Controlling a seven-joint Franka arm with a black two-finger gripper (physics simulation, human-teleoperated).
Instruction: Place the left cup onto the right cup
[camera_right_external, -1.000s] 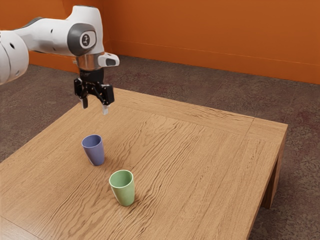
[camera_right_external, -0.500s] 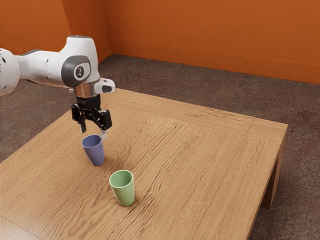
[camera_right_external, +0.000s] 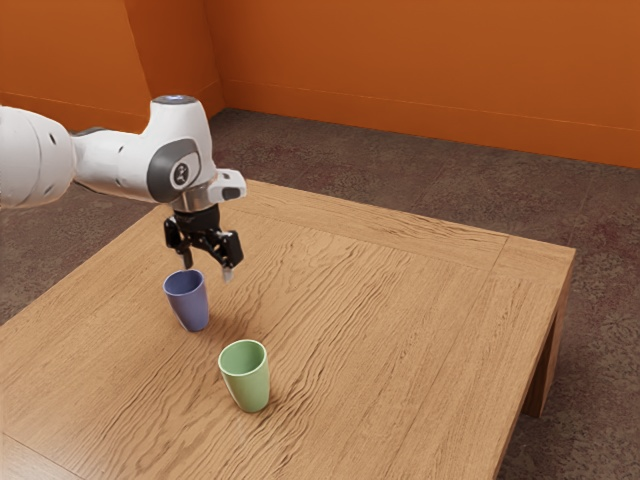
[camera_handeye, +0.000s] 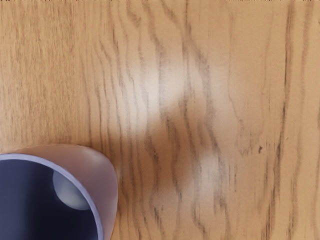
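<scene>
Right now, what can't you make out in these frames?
- Blue cup: cut off by the wrist view's edge.
- Gripper: exterior view, depth hides whether a finger touches the blue cup's rim.
- Green cup: exterior view, its wall hides the inside bottom.
- Arm: base cut off at the exterior view's left edge.

The surface (camera_right_external: 400, 330) is a light wooden top with wavy grain and a framing strip along its far edge and its edge at the exterior view's right. Two cups stand on it mouth up, toward the exterior view's left: a blue cup (camera_right_external: 187, 299) and a green cup (camera_right_external: 245, 374), near each other but apart, the green one closer to the camera. In the wrist view, the blue cup (camera_handeye: 95, 175) shows its pale rim and dark inside against bare wood.
</scene>
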